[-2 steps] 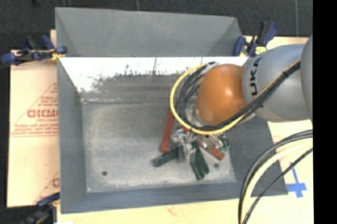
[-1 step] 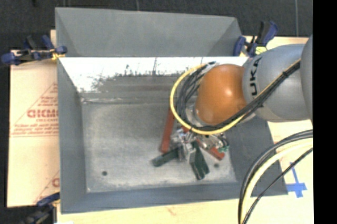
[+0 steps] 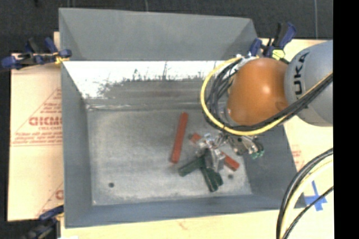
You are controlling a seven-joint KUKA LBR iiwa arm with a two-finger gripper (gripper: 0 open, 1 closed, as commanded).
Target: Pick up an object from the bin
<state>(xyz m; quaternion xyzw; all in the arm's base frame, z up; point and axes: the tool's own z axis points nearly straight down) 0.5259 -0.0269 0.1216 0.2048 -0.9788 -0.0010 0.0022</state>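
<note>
bin [image 3: 112, 176]: grey metal, with a scuffed floor and a scratched far wall.
red stick [image 3: 179, 138]: long and thin, flat on the bin floor. It runs almost straight away from the camera, its far end tipped a little to the right.
arm [image 3: 314, 86]: grey, reaching in from the right of the red stick.
orange cover [image 3: 255, 92]: a rounded shell on the wrist, up and to the right of the red stick, ringed by yellow and black cables [image 3: 208, 99].
gripper [image 3: 213, 149]: low in the bin, just right of the red stick's lower half, over the heap.
claw state: cannot tell, as its metal tip merges with the pieces under it.
heap [image 3: 208, 164]: a small clutter just right of the red stick's near end.
green bar [image 3: 193, 166]: dark, starting near the stick's near end and slanting right.
second green bar [image 3: 212, 177]: dark, touching the first, further right of the stick.
orange piece [image 3: 231, 163]: short, beyond the gripper from the stick.
small orange piece [image 3: 195, 137]: between the stick and the gripper.
task's thing: somewhere in the heap beside the red stick; which piece, I cannot tell.
</note>
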